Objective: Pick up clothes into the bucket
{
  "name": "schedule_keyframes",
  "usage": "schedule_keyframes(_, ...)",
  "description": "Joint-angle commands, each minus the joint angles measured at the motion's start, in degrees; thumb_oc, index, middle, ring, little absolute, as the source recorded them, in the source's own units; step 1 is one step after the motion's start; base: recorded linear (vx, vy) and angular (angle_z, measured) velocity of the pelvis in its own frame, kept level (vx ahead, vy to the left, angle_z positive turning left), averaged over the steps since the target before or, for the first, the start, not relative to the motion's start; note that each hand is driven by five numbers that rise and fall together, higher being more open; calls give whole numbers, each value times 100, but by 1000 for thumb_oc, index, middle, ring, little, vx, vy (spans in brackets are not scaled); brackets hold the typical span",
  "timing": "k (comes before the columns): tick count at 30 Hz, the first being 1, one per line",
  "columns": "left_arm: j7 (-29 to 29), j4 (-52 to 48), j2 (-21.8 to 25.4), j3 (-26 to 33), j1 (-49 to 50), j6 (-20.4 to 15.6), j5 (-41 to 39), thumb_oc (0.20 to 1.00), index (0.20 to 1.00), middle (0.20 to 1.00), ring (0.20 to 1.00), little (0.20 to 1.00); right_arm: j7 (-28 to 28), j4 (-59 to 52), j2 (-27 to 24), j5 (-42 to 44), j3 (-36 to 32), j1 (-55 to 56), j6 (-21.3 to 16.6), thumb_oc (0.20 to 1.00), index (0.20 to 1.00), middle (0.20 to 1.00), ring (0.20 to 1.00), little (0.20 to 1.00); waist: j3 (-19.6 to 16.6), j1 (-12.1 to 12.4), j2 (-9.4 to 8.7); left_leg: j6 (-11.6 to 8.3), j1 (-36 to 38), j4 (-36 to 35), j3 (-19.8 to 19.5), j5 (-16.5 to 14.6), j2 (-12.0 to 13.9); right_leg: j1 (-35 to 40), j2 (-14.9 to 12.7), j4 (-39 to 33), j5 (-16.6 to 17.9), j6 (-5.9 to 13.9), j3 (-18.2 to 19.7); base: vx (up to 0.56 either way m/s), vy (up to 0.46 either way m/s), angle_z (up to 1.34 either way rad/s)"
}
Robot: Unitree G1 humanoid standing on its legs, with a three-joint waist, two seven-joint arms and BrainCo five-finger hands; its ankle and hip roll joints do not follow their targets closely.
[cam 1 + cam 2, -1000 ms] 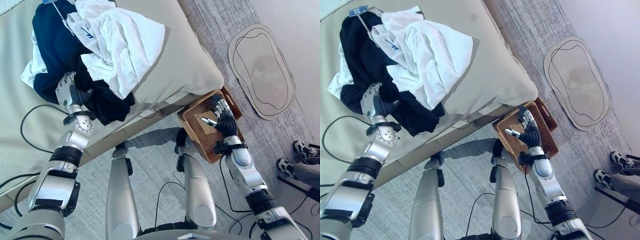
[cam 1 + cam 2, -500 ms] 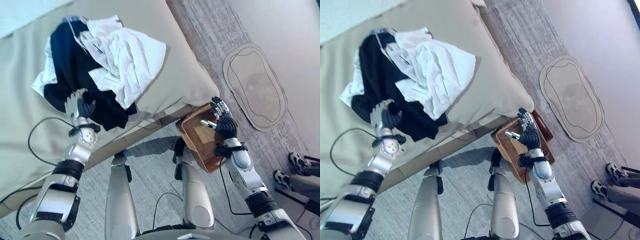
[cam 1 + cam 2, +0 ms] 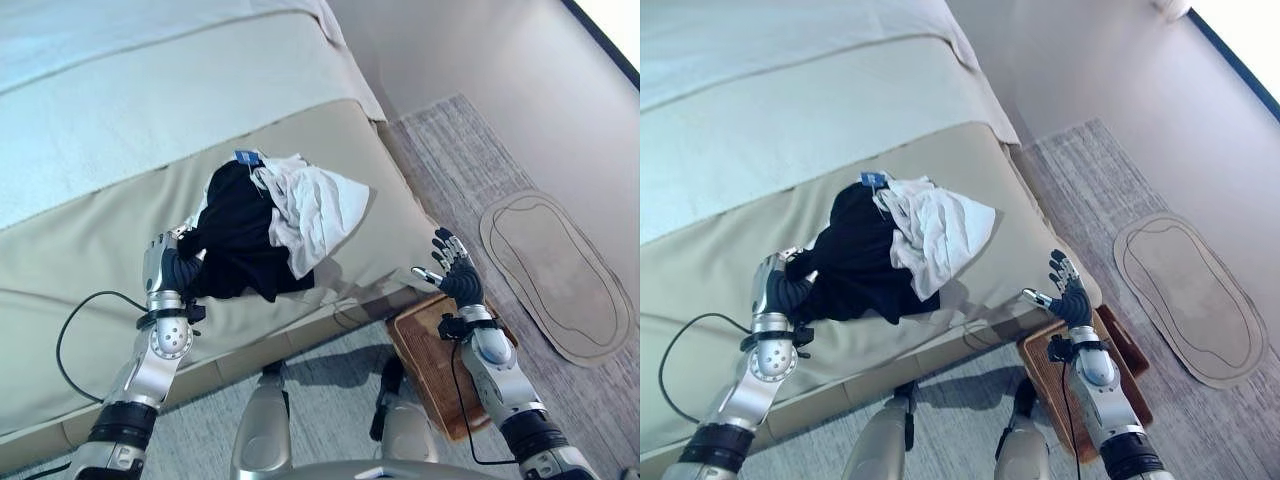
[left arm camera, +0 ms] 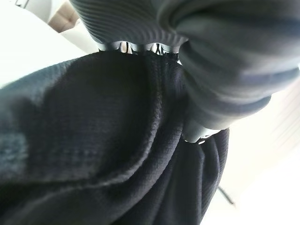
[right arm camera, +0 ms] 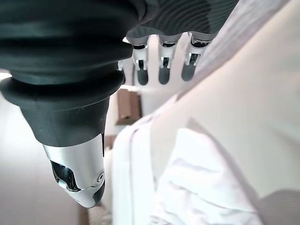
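While gripping the black garment (image 3: 235, 240) at centre frame, the left hand (image 3: 163, 268) is curling its fingers into it. The right hand (image 3: 452, 277) is hovering open-fingered, lower right, above the wicker basket (image 3: 440, 362).

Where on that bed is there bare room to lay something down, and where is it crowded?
The beige bedspread lies bare beyond and to the left of the clothes pile, up to the pale sheet. A smaller bare strip runs between the white garment and the bed's corner. It is crowded mid-bed: the left hand grips the black garment. The right hand hovers open above the brown basket.
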Motion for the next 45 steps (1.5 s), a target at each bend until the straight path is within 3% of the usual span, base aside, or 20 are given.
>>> schedule_keyframes(1, -2, -445, 147, 525, -185, -497, -290, 200, 200, 200, 200, 200, 66, -85, -2, -187, -147, -182, -156, 1000, 1000, 1000, 1000, 1000, -326, 25, -95, 166, 163, -118, 209, -199, -28, -300, 8, 77, 385, 42, -73, 52, -37, 3)
schedule_keyframes(9, -260, -1510, 178, 847, -138, -802, -789, 200, 200, 200, 200, 200, 194, -51, -149, -978, 189, -420, -4, 1000, 1000, 1000, 1000, 1000, -699, 149, -11, 108, 693, -370, 281, -182, 57, 161, 155, -104, 295, -5, -122, 55, -45, 0)
schedule_keyframes(16, -663, -2012, 296, 575, -799, -932, -1401, 200, 200, 200, 200, 200, 696, -39, -291, -1271, 824, -778, 165, 1000, 1000, 1000, 1000, 1000, -991, 185, 57, 68, 1054, -429, 281, -217, 144, 537, 240, -150, 157, -49, -144, 67, -41, 0)
schedule_keyframes(23, -806, -2177, 532, 298, -1699, -907, -1742, 200, 200, 200, 200, 200, 786, -192, -373, -1892, 1251, -1173, 264, 1000, 1000, 1000, 1000, 1000, -1180, 161, 117, 36, 1199, -507, 286, -211, 183, 689, 291, -198, 109, -58, -182, 32, -18, 1)
schedule_keyframes(28, -857, -2278, 677, -146, -2650, -806, -1887, 200, 200, 200, 200, 200, 841, -423, -111, -1871, 1596, -1571, 275, 1000, 1000, 1000, 1000, 1000, -1273, 132, 171, 41, 1293, -524, 285, -230, 179, 772, 309, -207, 95, -58, -177, 16, -4, 0)
schedule_keyframes(34, -1101, -2557, 447, -718, -3334, -729, -2102, 200, 200, 200, 200, 200, 995, -329, 392, -1397, 1977, -1966, 444, 1000, 1000, 1000, 1000, 1000, -1347, 138, 201, 56, 1338, -529, 304, -239, 169, 807, 309, -226, 97, -64, -171, 0, 0, 0)
schedule_keyframes(45, -1325, -2867, -516, -1591, -3999, -545, -2805, 200, 200, 200, 200, 200, 675, 416, 1306, -1221, 2638, -2711, 775, 1000, 1000, 1000, 1000, 1000, -1388, 165, 234, 105, 1410, -474, 314, -298, 153, 858, 314, -244, 111, -99, -138, 0, 0, 0)
